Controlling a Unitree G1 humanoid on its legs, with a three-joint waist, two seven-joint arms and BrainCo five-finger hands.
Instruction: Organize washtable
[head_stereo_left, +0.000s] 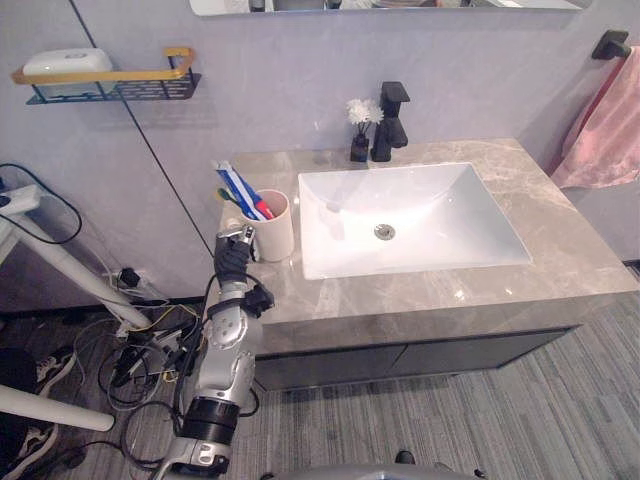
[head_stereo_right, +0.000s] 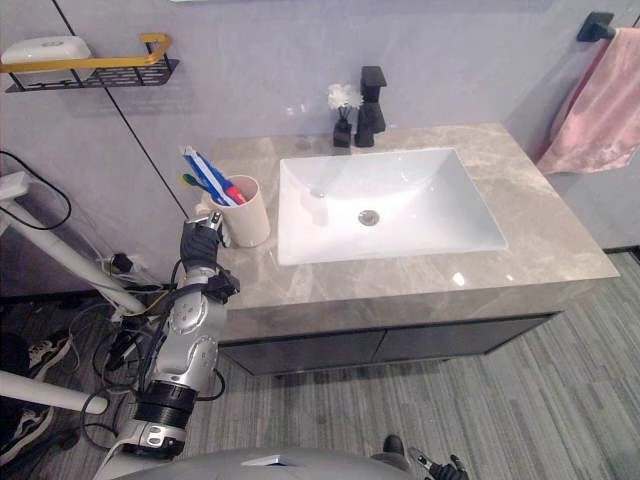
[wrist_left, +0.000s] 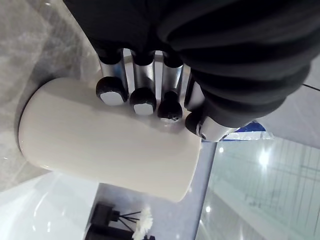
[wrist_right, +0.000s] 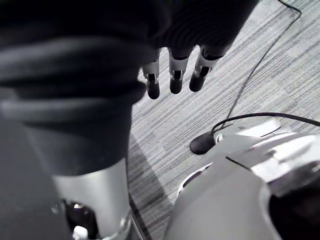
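A cream cup (head_stereo_left: 278, 228) holding toothbrushes and a blue toothpaste tube (head_stereo_left: 238, 188) stands on the marble counter (head_stereo_left: 560, 280), just left of the white sink (head_stereo_left: 420, 268). My left hand (head_stereo_left: 232, 255) is against the cup's left side. In the left wrist view its dark fingertips (wrist_left: 142, 102) curl onto the wall of the cup (wrist_left: 100, 145), with the thumb near the rim. My right hand (wrist_right: 175, 75) hangs low over the grey floor, fingers straight and holding nothing.
A black faucet (head_stereo_left: 390, 125) and a small black vase of white flowers (head_stereo_left: 362, 125) stand behind the sink. A wall shelf (head_stereo_left: 110, 85) with a white soap box (head_stereo_left: 68, 63) hangs at upper left. A pink towel (head_stereo_left: 605, 130) hangs at the right.
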